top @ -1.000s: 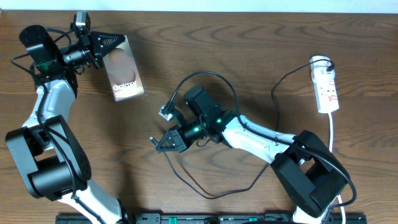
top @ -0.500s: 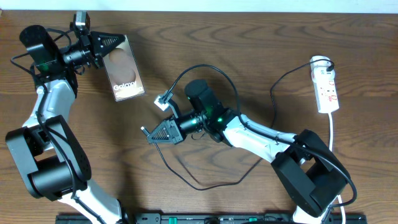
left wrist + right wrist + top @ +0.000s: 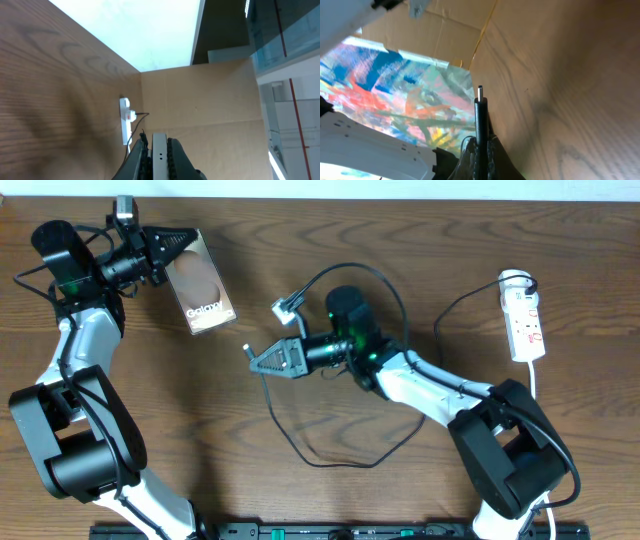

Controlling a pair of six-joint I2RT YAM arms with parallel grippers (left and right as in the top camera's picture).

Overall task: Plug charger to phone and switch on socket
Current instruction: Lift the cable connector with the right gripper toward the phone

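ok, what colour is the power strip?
The power strip is white with small red marks; the overhead view shows it best.

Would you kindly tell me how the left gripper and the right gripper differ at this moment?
The left gripper clamps the phone by its edge; the right gripper pinches the charger by its plug. The left one is at the far left corner; the right one is near the middle. Both are shut.
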